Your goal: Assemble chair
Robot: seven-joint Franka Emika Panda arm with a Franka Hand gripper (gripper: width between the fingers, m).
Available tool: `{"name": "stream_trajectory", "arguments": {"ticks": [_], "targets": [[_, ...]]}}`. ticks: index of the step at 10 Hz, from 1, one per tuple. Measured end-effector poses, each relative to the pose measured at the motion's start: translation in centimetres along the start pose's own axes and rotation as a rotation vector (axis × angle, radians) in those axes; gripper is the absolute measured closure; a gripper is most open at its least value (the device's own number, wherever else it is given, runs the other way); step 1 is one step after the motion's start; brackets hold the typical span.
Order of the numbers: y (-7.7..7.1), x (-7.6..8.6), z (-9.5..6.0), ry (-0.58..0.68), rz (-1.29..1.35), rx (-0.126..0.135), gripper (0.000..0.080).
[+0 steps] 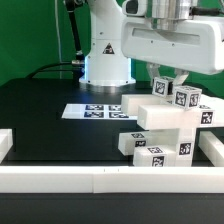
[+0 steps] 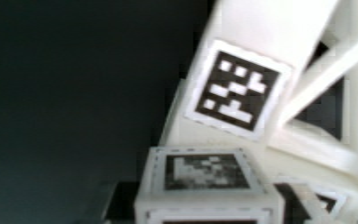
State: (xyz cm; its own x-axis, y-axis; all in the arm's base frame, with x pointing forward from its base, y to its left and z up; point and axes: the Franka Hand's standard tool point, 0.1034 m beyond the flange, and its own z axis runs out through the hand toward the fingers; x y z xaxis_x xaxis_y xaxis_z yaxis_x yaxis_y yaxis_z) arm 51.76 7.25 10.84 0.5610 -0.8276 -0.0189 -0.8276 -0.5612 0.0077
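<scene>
Still, the gripper (image 1: pixel 172 82) sits narrow, clamped on a small tagged part (image 1: pixel 186 97) at the top of the chair stack (image 1: pixel 165 128), right of centre in the exterior view. Risk as I read it: the stack looks loosely seated, so a skewed push or twist could topple it toward the marker board (image 1: pixel 98 110) or the front rail (image 1: pixel 100 177).

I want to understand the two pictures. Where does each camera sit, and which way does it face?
Exterior view: off the arm, at table height, facing the chair with the robot base behind; arm and gripper show.
Wrist view: on the wrist, close above tagged white chair parts; both fingertips show at the bottom.
Shared: the tagged chair parts.
</scene>
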Motion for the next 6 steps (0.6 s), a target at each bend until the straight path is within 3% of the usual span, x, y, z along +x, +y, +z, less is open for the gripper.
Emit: {"name": "stream_trajectory", "arguments": {"ticks": [2, 4, 6], "targets": [[-0.06, -0.11, 0.0, -0.002, 0.138, 0.002, 0.0528], [-0.03, -0.07, 0.02, -0.002, 0.119, 0.001, 0.0528], [-0.09, -0.19, 0.03, -0.001, 0.073, 0.002, 0.02]]}}
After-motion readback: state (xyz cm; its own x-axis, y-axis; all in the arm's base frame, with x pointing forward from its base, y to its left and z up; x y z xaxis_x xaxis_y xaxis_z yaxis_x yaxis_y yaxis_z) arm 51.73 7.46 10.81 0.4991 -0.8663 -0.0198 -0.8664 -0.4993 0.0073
